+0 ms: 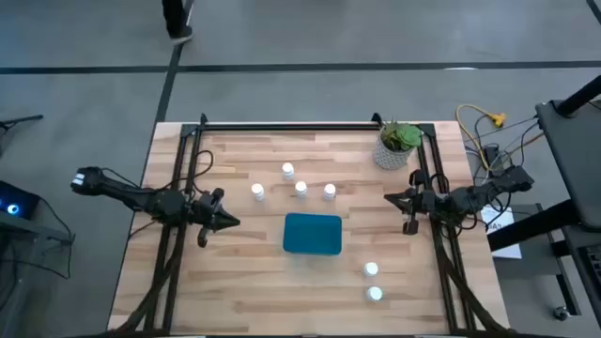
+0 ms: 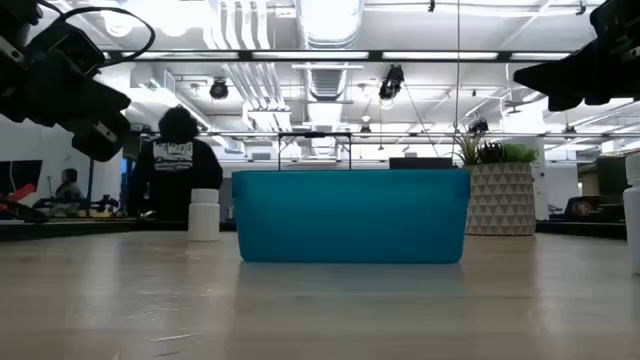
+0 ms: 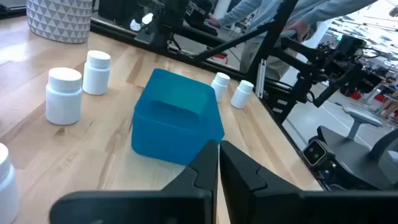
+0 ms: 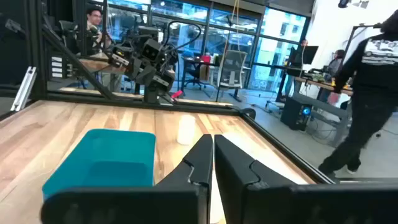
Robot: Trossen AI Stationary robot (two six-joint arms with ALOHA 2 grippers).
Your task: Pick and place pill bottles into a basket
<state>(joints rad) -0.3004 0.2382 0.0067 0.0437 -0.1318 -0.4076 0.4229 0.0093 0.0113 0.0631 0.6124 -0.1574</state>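
The teal basket (image 1: 313, 234) stands on the table's middle and also shows in the low view (image 2: 350, 215). Three white pill bottles (image 1: 300, 189) stand in a row just beyond it, with one more (image 1: 287, 171) farther back. Two bottles (image 1: 372, 270) (image 1: 376, 294) stand on its near right side. My left gripper (image 1: 232, 222) is shut and empty, above the table left of the basket (image 3: 177, 118). My right gripper (image 1: 388, 199) is shut and empty, above the table right of the basket (image 4: 102, 165).
A white patterned plant pot (image 1: 398, 145) stands at the table's far right corner. A black frame rail (image 1: 282, 124) runs along the far edge. A person (image 4: 367, 93) stands in the room beyond the table. Bare wood lies near the front edge.
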